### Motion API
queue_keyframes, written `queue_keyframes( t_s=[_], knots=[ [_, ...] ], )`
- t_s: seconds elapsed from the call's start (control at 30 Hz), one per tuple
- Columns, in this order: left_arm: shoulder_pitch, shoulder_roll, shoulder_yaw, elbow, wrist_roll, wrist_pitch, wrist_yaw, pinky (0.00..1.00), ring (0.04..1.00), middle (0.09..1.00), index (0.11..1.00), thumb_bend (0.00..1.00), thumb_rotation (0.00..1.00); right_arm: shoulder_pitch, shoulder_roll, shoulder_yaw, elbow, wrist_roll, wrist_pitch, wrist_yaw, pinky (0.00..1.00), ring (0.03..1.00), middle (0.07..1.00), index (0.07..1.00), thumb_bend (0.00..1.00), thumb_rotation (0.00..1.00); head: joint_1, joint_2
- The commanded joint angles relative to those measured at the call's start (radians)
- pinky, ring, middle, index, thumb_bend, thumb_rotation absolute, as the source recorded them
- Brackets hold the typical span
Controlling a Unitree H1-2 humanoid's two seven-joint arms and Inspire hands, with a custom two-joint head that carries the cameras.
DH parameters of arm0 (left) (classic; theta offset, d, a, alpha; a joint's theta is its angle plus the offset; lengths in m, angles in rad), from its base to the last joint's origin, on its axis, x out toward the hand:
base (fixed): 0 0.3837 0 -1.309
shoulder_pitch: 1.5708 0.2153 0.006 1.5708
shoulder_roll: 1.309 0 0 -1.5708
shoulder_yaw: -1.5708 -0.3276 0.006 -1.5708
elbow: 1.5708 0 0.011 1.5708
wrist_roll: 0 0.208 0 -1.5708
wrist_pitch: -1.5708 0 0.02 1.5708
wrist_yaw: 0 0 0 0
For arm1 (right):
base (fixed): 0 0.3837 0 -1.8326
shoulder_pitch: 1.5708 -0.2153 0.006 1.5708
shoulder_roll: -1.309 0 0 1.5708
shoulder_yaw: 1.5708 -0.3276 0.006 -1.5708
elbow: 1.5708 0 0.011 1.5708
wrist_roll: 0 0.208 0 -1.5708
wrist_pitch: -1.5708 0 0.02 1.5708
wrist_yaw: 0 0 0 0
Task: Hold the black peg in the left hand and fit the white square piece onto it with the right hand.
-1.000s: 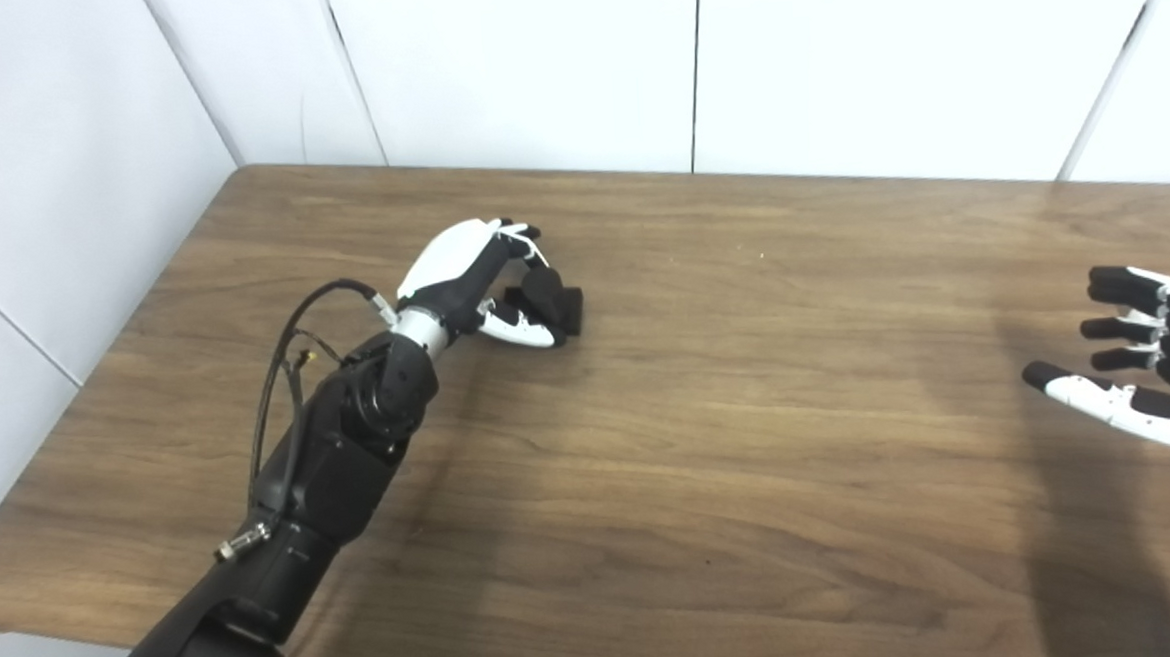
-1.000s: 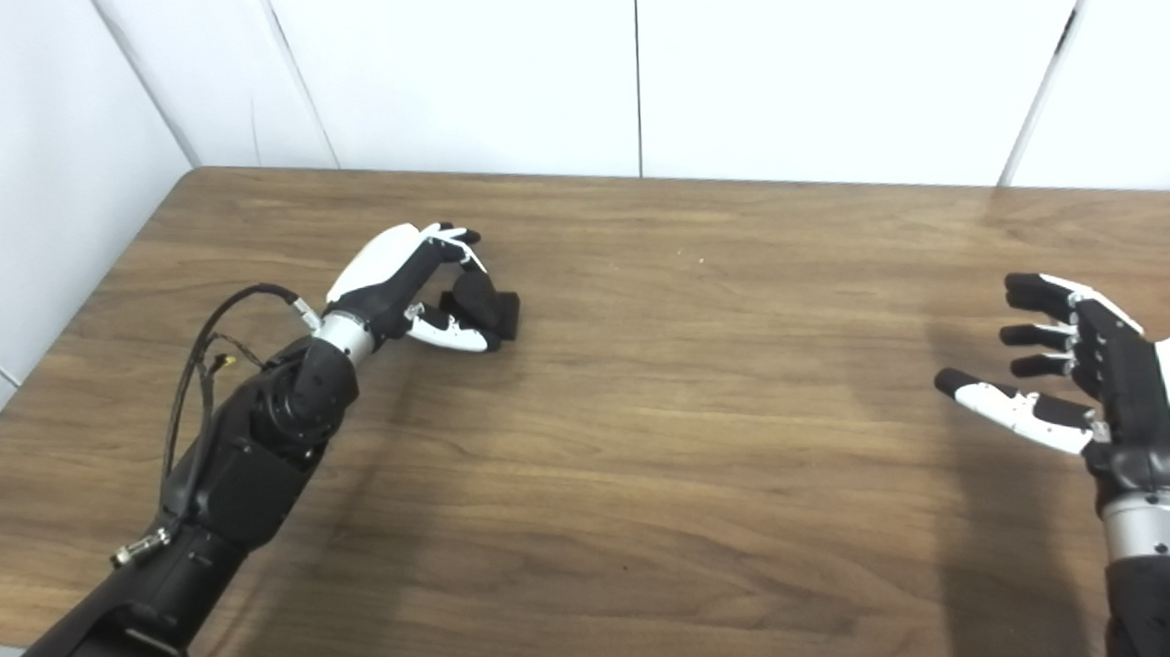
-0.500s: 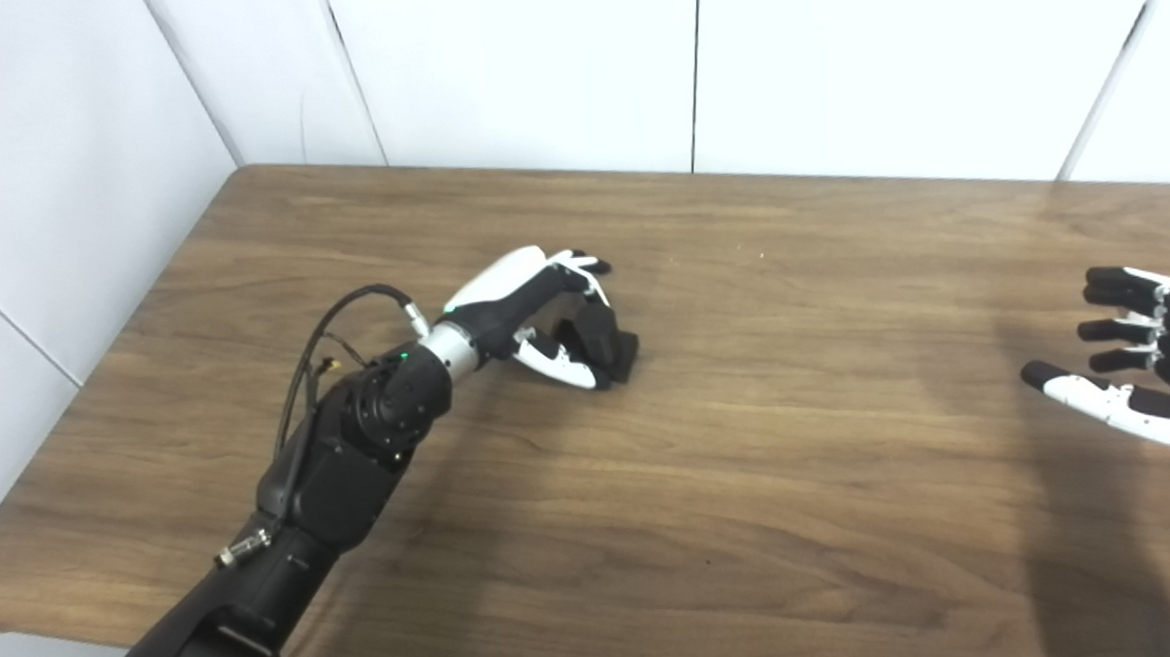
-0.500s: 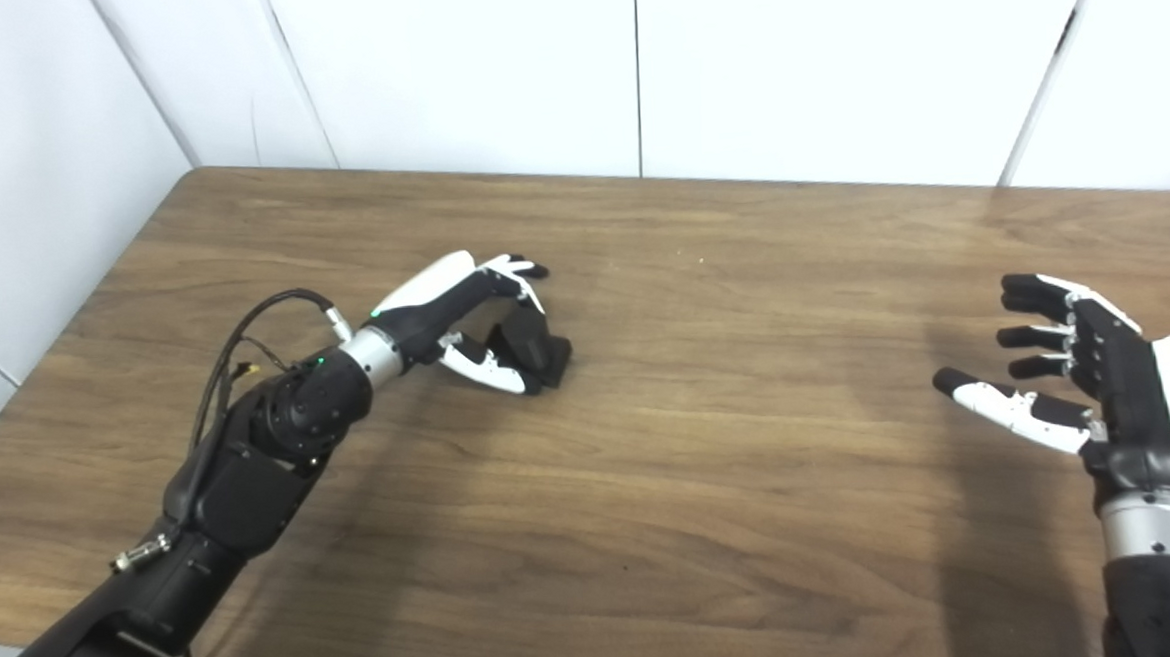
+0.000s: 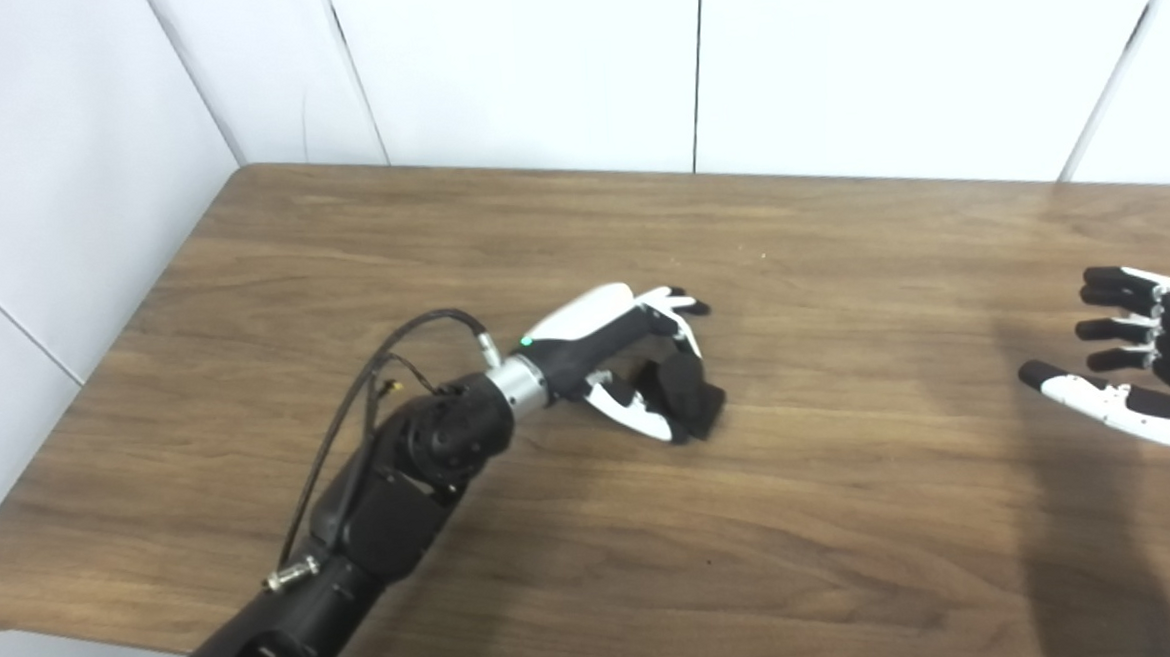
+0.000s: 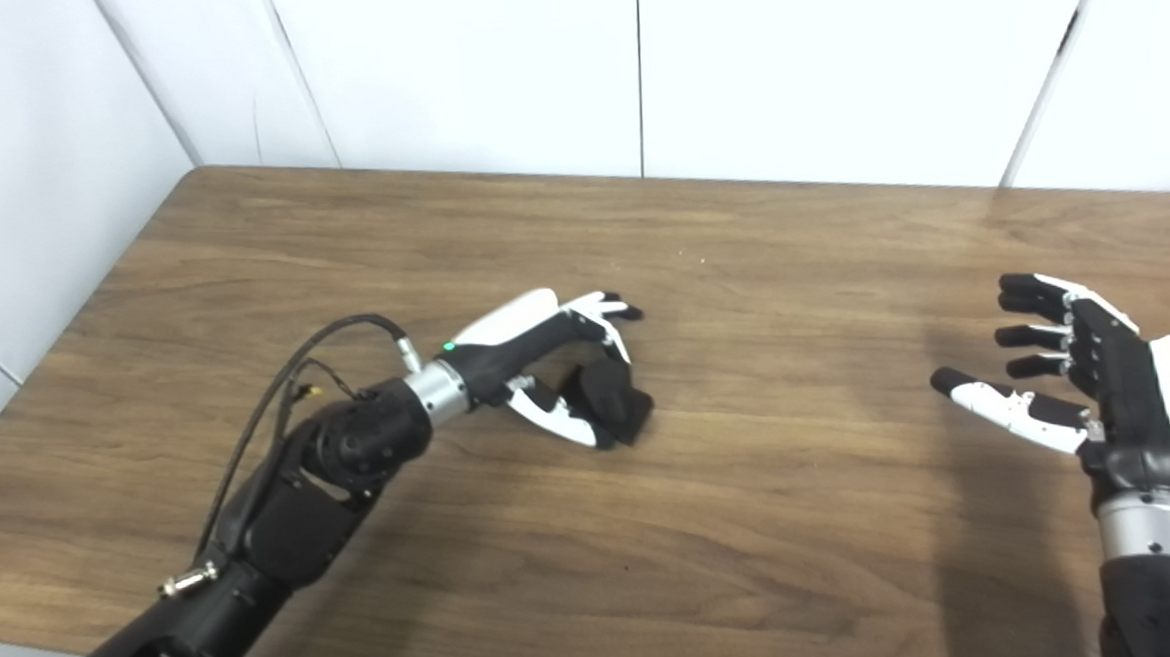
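Note:
My left hand is near the middle of the wooden table, shut on the black peg, a dark blocky piece held between thumb and fingers just above the tabletop. The same black peg shows under the left hand in the right eye view. At the right edge my right hand hovers open, palm turned left, fingers spread, holding nothing. No white square piece shows in either view.
White wall panels close off the table's far and left sides. A black cable loops off the left forearm above the table. The table's front edge runs along the bottom left.
My left hand has carried the black peg rightward and toward me, from the far left of the table to near its middle. The right hand has barely moved.

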Motion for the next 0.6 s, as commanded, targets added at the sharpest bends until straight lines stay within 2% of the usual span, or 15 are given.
queue_keyframes(
  t_s=[0.0,0.33,0.57],
  knots=[
    [0.010,-0.019,-0.032,-0.013,0.014,-0.025,-0.008,0.96,1.000,0.943,0.489,0.52,0.09,-0.031,-0.008,-0.004,-0.022,-0.004,-0.035,-0.012,0.55,0.660,0.747,0.734,0.62,0.00,0.003,0.000],
    [0.054,-0.094,-0.086,-0.002,0.025,-0.069,0.019,1.00,1.000,0.954,0.490,0.52,0.09,-0.030,-0.008,-0.004,-0.014,-0.004,-0.048,-0.012,0.56,0.658,0.746,0.735,0.63,0.00,-0.005,0.005],
    [0.078,-0.098,-0.116,-0.017,0.035,-0.067,0.017,1.00,1.000,0.951,0.490,0.52,0.09,-0.031,-0.011,-0.004,-0.025,-0.009,-0.033,-0.009,0.54,0.650,0.738,0.728,0.63,0.00,-0.013,0.007]
  ],
)
